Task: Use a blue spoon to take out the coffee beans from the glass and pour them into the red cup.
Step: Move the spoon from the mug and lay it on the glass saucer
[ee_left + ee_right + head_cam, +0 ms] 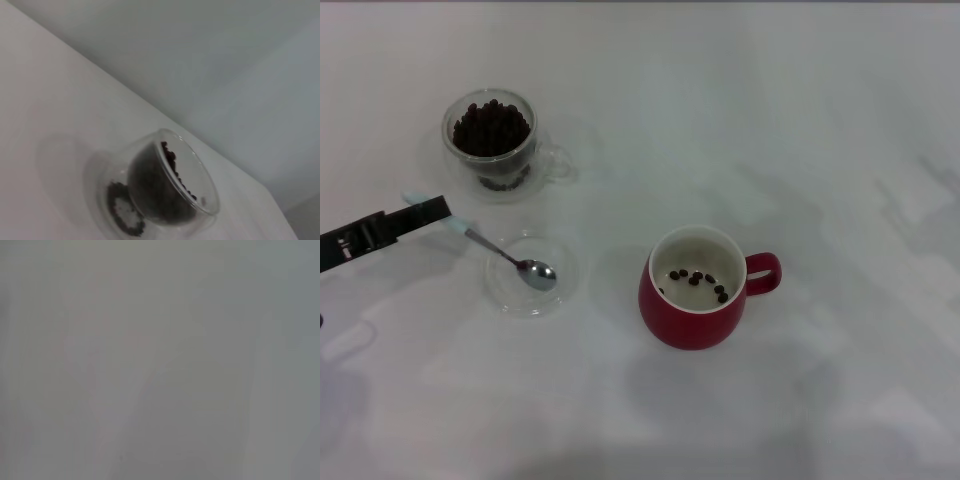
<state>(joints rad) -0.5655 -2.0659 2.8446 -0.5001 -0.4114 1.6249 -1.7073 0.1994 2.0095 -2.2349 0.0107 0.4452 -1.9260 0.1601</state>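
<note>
The glass (492, 140) stands at the back left of the white table, heaped with dark coffee beans (491, 126). It also shows in the left wrist view (165, 190), with its beans (160, 185). The red cup (695, 295) stands in the middle, handle to the right, with several beans (698, 280) on its white bottom. My left gripper (432, 212) comes in from the left edge and is shut on the pale handle of the blue spoon (470, 234). The spoon's metal bowl is empty and rests in a flat clear glass dish (557, 294). My right gripper is out of view.
The glass dish lies between the glass and the red cup, in front of the glass. The right wrist view shows only a blurred grey surface. The table's far edge and a grey wall show behind the glass in the left wrist view.
</note>
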